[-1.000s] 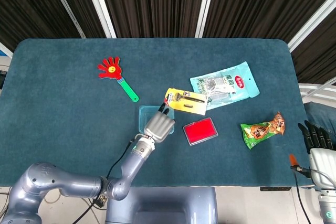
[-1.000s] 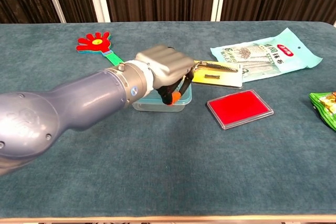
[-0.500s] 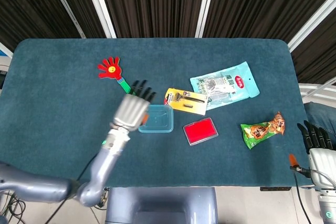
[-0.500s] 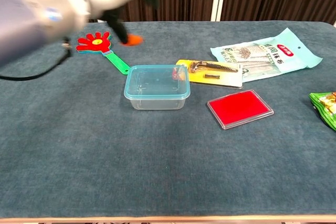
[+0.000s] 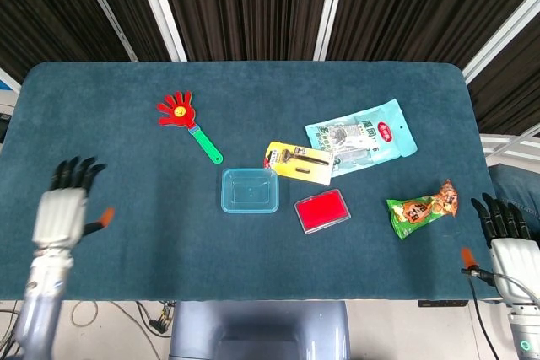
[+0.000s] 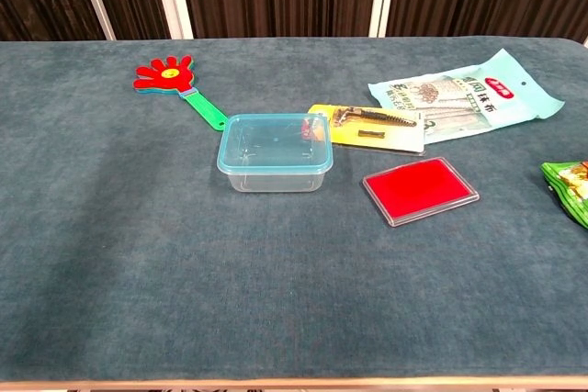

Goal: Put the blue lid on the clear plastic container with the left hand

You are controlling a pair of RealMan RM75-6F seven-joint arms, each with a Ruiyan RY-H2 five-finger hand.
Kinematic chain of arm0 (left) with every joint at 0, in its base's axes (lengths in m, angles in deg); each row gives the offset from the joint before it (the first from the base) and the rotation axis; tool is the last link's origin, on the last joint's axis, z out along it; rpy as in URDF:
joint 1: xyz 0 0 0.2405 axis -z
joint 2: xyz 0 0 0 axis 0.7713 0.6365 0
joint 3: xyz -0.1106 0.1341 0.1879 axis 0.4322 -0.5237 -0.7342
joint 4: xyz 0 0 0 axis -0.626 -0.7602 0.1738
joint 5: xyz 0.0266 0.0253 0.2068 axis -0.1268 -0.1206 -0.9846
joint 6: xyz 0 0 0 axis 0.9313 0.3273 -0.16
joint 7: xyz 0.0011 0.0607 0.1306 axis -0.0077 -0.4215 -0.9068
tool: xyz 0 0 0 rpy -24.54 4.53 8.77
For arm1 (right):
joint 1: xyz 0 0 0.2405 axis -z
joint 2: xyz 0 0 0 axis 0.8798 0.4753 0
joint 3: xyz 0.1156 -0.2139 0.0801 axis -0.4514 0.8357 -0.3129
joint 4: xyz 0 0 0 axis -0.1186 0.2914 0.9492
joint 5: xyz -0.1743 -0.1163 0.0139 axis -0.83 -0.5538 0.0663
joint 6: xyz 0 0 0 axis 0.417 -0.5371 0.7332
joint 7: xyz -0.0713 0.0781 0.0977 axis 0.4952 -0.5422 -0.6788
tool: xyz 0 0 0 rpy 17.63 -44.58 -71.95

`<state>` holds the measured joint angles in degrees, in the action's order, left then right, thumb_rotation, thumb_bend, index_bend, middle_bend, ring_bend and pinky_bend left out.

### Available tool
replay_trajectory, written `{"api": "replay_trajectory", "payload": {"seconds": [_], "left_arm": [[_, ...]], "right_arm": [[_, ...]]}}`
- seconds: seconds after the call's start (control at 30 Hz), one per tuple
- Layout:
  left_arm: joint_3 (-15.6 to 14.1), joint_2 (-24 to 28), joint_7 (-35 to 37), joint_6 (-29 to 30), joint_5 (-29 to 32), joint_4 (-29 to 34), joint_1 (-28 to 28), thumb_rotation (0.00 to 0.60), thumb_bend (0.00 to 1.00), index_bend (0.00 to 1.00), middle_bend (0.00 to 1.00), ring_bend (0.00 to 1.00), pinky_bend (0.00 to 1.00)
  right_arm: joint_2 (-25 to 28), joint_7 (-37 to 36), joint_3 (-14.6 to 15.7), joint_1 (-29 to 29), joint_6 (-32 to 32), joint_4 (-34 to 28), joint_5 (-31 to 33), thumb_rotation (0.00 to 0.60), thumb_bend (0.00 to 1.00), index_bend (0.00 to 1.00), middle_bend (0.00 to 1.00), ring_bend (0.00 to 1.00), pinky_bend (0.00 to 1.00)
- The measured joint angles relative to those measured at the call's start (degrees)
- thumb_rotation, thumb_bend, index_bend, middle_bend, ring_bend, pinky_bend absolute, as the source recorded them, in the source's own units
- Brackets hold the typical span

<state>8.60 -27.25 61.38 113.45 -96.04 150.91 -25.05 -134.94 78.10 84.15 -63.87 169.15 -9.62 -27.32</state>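
The clear plastic container (image 5: pixel 250 190) (image 6: pixel 275 151) stands near the table's middle with the blue lid (image 5: pixel 251 176) (image 6: pixel 275 140) seated on its rim. My left hand (image 5: pixel 62 206) hovers over the table's front left, far from the container, fingers spread and holding nothing. My right hand (image 5: pixel 508 233) hangs beyond the table's front right corner, fingers apart and empty. The chest view shows neither hand.
A red hand clapper (image 5: pixel 186 122) (image 6: pixel 180 86) with a green handle lies back left of the container. A yellow tool card (image 5: pixel 298 163) (image 6: pixel 371 128), a teal pack of cleaning cloths, a red flat case (image 5: pixel 322 210) (image 6: pixel 420 188) and a green snack bag (image 5: pixel 423 207) (image 6: pixel 571 185) lie to its right.
My left hand has let go of the lidded container and swung away to the front left of the table. The container stays where it was.
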Motion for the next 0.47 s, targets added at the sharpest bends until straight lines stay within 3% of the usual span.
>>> {"api": "replay_trajectory", "payload": {"seconds": [0.23, 0.47], "left_arm": [[-4.42, 2.67, 14.18, 3.94, -9.98, -10.73, -9.68, 0.600, 0.26, 0.17, 0.08, 0.00, 0.00], [-3.18, 3.55, 17.29, 3.56, -12.10, -13.72, -12.35, 0.600, 0.26, 0.17, 0.08, 0.00, 0.00]], "right_arm": [[-0.24, 1.38, 0.21, -0.09, -0.11, 0.17, -0.20, 0.600, 0.39, 0.01, 0.00, 0.00, 0.00], [-0.33, 1.38, 0.18, -0.10, 0.05, 0.32, -0.28, 0.600, 0.39, 0.01, 0.00, 0.00, 0.00]]}}
